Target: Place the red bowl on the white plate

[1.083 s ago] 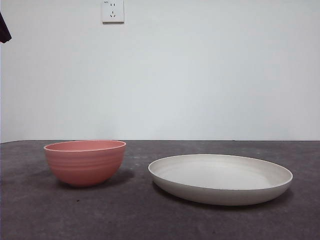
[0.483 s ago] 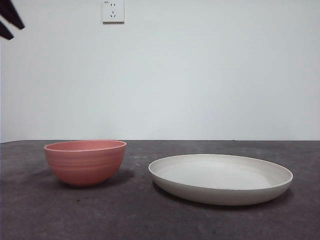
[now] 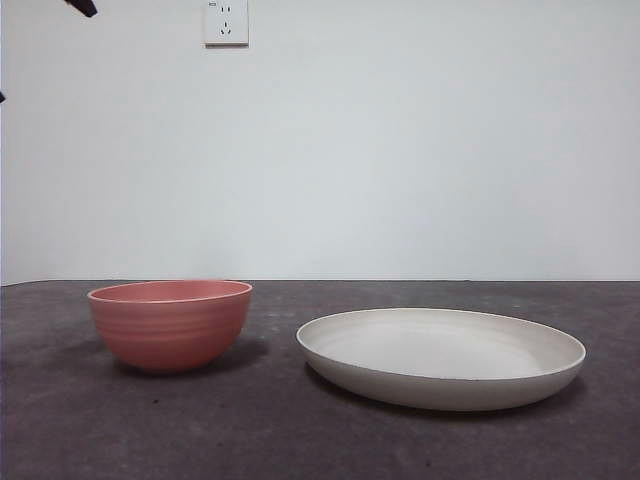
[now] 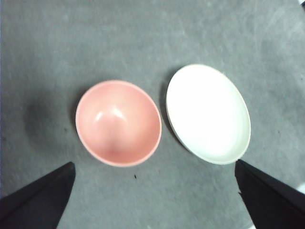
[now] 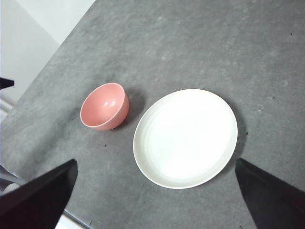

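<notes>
On the dark grey table (image 3: 300, 440), the red bowl (image 3: 170, 324) stands upright, mouth up, beside the flat-lying white plate (image 3: 441, 357), apart. Both grippers, left gripper (image 4: 152, 191) and right gripper (image 5: 155, 191), hover high, jaws spread wide.

Only the red bowl (image 3: 170, 324) and the white plate (image 3: 441, 357) stand on the table (image 3: 300, 440), side by side with a bare gap between; all around them lies open surface to its edges.

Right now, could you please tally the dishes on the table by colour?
Red: 1, the red bowl
White: 1, the white plate
Total: 2, standing apart on the table
</notes>
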